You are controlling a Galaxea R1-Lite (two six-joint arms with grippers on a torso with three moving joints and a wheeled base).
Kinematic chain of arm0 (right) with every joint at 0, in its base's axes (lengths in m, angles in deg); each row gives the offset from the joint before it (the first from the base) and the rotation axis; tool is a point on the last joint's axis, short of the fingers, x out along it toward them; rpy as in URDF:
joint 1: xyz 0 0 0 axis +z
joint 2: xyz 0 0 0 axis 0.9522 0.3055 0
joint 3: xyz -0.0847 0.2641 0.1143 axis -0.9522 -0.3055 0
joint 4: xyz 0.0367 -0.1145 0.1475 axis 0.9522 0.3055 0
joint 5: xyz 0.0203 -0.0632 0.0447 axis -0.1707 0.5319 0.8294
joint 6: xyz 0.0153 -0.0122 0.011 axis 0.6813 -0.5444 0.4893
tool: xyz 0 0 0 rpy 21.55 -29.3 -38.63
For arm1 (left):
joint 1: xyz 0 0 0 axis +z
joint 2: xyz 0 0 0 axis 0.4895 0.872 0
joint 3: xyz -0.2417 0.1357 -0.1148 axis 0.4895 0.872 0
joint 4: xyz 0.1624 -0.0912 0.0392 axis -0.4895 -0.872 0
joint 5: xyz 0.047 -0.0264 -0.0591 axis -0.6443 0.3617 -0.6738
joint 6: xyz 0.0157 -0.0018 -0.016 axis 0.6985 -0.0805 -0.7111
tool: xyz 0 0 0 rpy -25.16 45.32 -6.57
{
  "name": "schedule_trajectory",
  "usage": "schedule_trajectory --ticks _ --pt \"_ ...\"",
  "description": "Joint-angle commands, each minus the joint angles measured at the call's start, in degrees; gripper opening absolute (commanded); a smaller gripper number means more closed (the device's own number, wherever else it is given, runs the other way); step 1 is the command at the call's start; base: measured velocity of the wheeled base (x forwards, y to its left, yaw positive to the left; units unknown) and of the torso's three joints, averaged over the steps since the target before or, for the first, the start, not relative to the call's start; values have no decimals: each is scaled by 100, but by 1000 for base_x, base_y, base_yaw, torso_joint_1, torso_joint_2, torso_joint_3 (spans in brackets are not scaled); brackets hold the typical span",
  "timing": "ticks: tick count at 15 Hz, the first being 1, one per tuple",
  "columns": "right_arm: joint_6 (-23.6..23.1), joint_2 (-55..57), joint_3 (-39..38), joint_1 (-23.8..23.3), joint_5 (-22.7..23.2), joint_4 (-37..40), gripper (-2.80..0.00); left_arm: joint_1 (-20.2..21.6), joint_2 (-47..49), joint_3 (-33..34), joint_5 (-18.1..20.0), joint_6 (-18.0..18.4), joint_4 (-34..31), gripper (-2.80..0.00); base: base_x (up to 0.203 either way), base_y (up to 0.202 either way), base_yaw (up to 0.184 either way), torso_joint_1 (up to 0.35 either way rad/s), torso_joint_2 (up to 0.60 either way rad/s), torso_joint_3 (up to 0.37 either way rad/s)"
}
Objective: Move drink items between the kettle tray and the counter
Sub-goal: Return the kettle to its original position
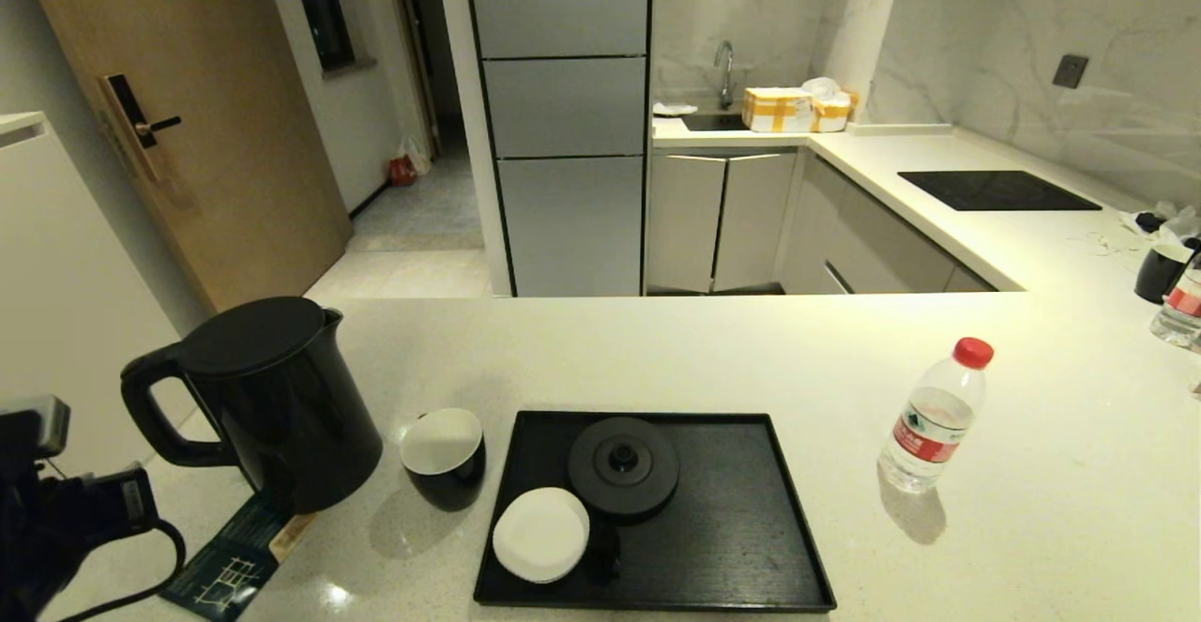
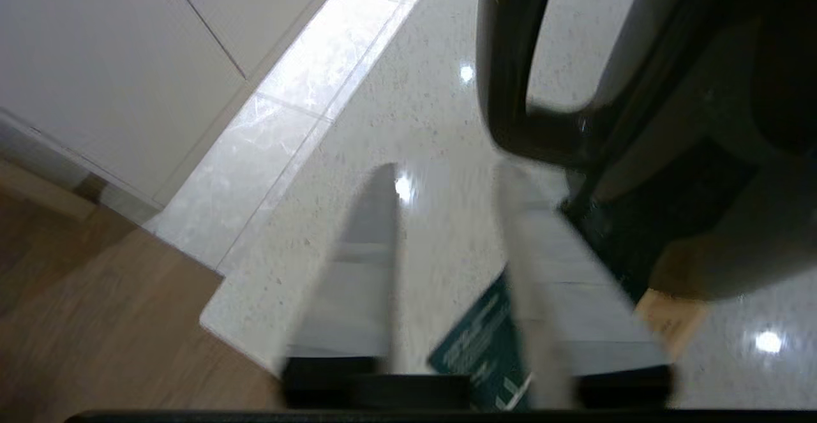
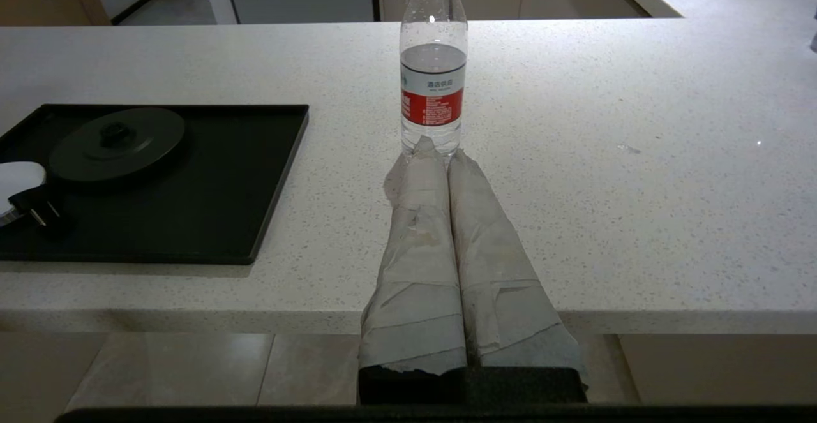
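At the surface's (image 1: 713,350) near edge lies the kettle tray (image 1: 751,500), bearing a white saucer (image 1: 540,535) and the kettle base disc (image 1: 623,464). Left of it stand the cup (image 1: 444,458) and kettle (image 1: 272,402), the kettle on a dark card (image 1: 225,566). The left end effector (image 2: 447,180), fingers parted and empty, hangs beside the kettle's handle at the near left corner. The right end effector (image 3: 440,152), clenched empty, points at the water bottle (image 1: 934,417) right of the tray.
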Motion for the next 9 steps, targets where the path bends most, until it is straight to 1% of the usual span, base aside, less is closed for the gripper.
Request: schedule_trajectory --ticks 1,4,6,9 --pt "-5 7 0 1 2 2 -280 -14 -84 259 0 7 51 0 0 0 0 0 0 0" --pt "-5 7 0 -1 10 2 -280 -40 -54 318 36 -10 59 0 0 0 0 0 0 0" --pt "-5 7 0 -1 2 2 -280 -40 -11 152 86 -19 110 0 0 0 0 0 0 0" --pt "-5 7 0 -1 2 2 -280 -37 237 -117 316 -44 256 0 0 0 0 0 0 0"
